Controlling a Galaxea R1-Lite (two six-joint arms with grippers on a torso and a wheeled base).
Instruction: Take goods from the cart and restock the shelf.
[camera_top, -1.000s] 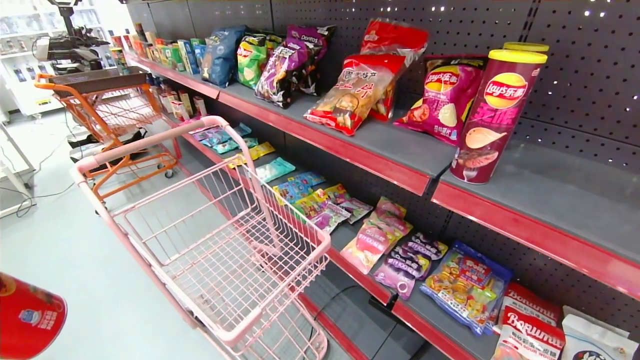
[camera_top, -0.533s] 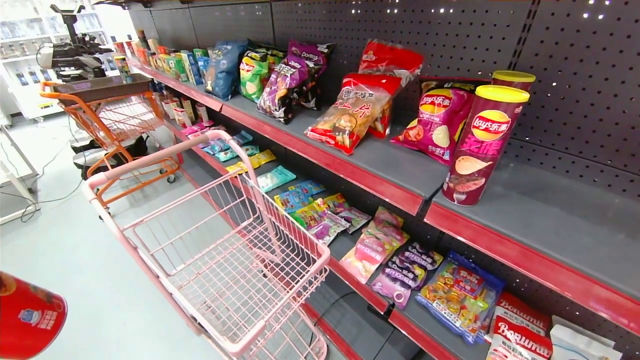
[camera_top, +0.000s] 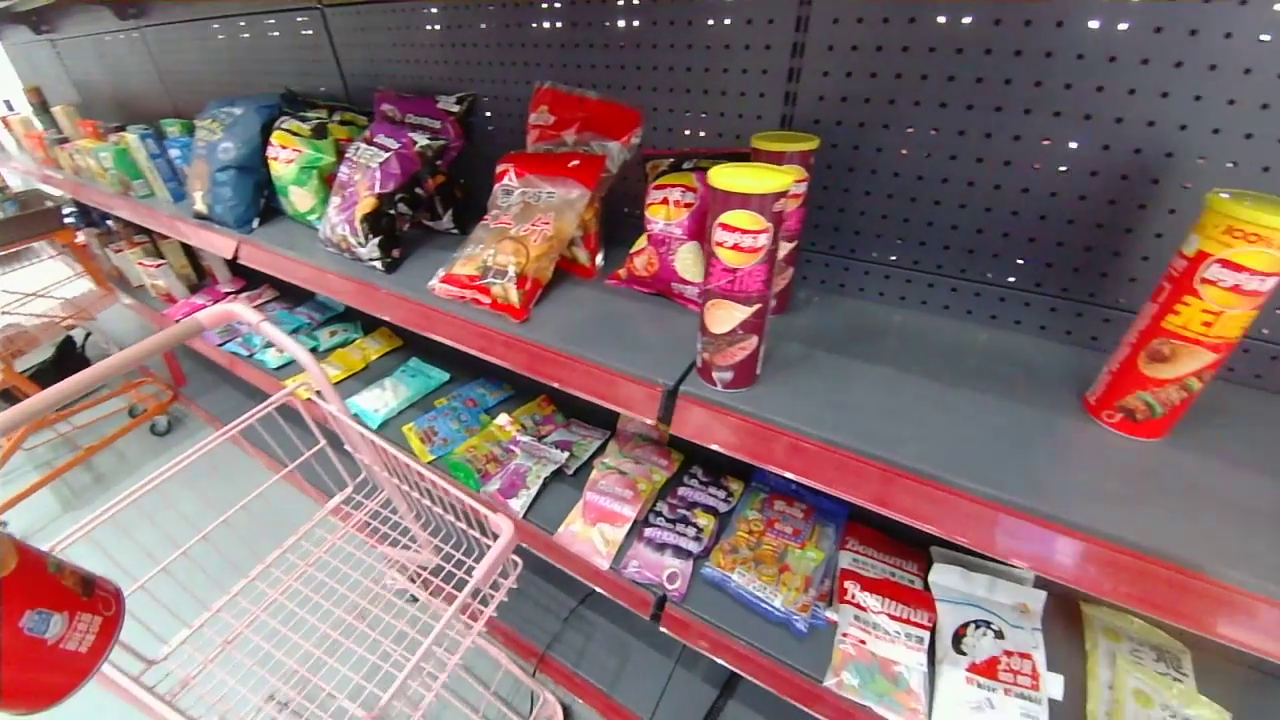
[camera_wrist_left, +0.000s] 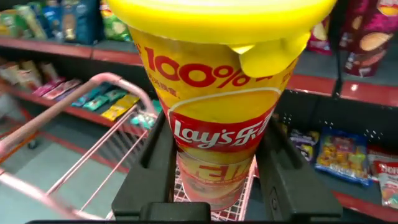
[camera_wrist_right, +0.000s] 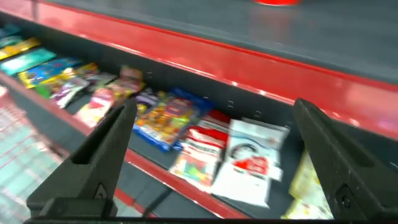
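The left pincer (camera_wrist_left: 214, 134) was clenched on a red crisp can (camera_wrist_left: 214, 93) with a yellow lid, one black finger (camera_wrist_left: 146, 180) pressed against each side of it. In the head view we saw that can's red end at the lower left of the frame, just beside the rim of the pink cart (camera_top: 495, 550), which took up the lower left quarter.

The right pincer (camera_wrist_right: 214, 109) was released, its jaws wide apart with nothing between them. It faced the shelf's lower board, where a white pouch (camera_wrist_right: 249, 162) lay among other packets.

The shelf (camera_top: 900, 400) ran from the upper left of the head view to the right edge. On its grey upper board a second red can (camera_top: 1180, 320) stood upright at the right of the frame. It was well apart from two purple cans (camera_top: 738, 275) near the centre, one behind the other. Further toward the upper left, crisp bags (camera_top: 520, 235) leaned against the pegboard. Below, flat sweet packets (camera_top: 610, 500) lay in a row along the lower board, right of the cart.
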